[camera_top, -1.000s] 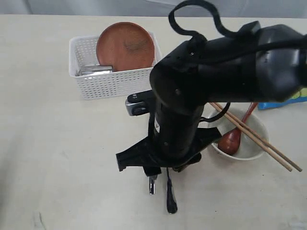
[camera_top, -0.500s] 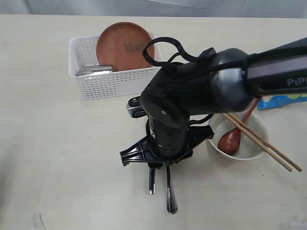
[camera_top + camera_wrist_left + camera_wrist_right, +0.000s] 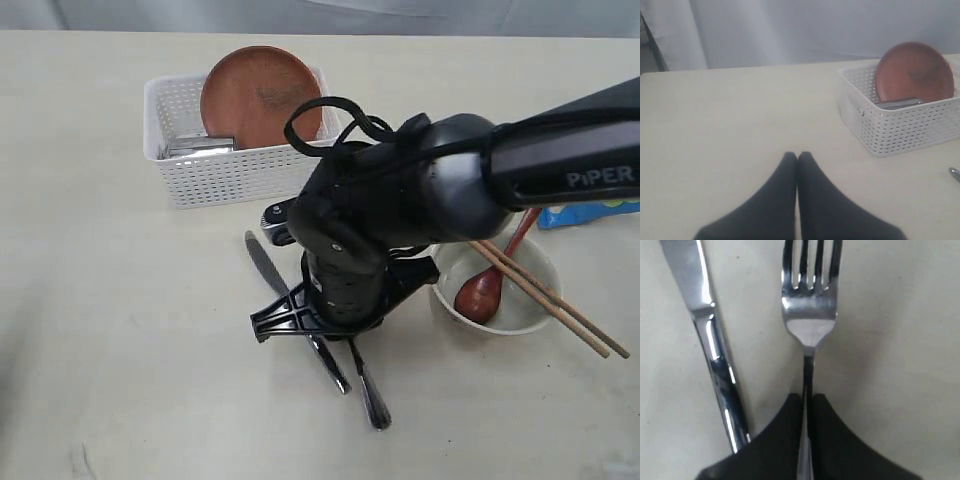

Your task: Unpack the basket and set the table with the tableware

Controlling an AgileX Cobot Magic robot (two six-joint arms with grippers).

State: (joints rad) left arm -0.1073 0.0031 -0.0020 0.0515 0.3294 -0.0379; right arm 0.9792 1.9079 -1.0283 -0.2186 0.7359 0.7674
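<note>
Where the right wrist view looks down its own fingers, the right tool (image 3: pixel 806 399) is clamped on the thin neck of the fork (image 3: pixel 809 315), tines pointing away. The knife (image 3: pixel 715 355) lies slanted just beside it, its handle running behind the tool's edge. The exterior view hides that grip under the arm and shows only the knife blade and two handle ends poking out. Just right of the arm sits the bowl (image 3: pixel 535 300), holding the spoon (image 3: pixel 485 290), with chopsticks (image 3: pixel 560 312) across its rim. Behind stands the basket (image 3: pixel 235 178), with the plate (image 3: pixel 262 95) leaning inside. The left tool (image 3: pixel 797 159), seen only in its own view, is pressed together on nothing. Broad tabletop (image 3: pixel 110 330) lies open leftward.
</note>
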